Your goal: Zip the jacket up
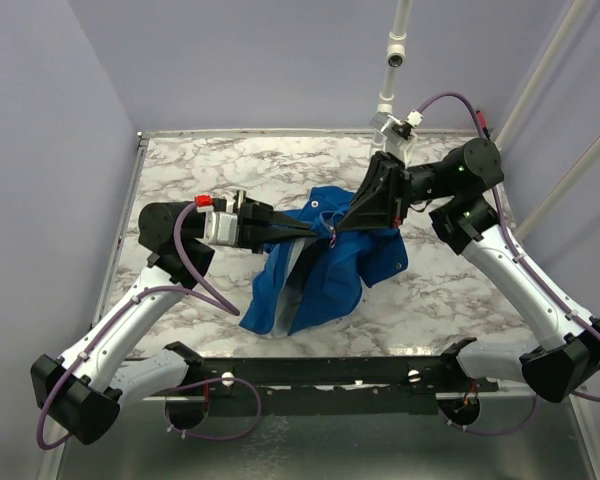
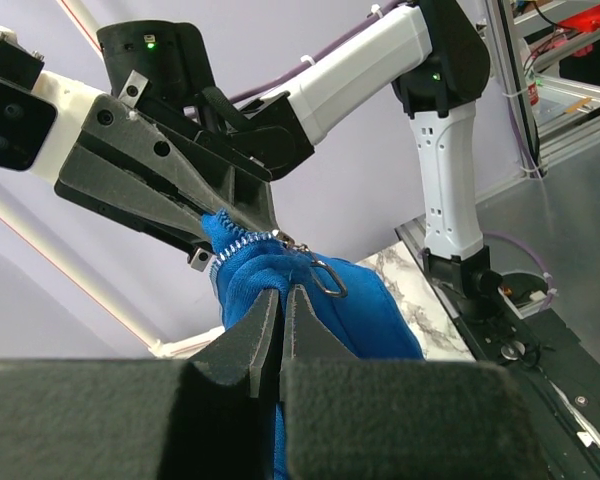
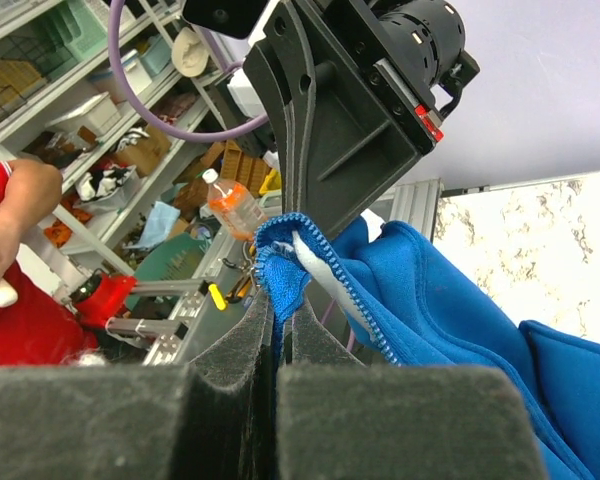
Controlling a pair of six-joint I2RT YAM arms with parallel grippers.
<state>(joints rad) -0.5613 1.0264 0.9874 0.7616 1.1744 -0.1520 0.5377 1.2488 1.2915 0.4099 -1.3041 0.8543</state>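
Two grippers met at the centre of the top view, both pinched tight on the blue jacket, which hung from them and spread over the marble table below centre. The left gripper clamped the zipper edge just under the metal zipper pull; the right gripper squeezed the toothed edge opposite

The left fingers and right fingers pinch the blue jacket together over the marble table.
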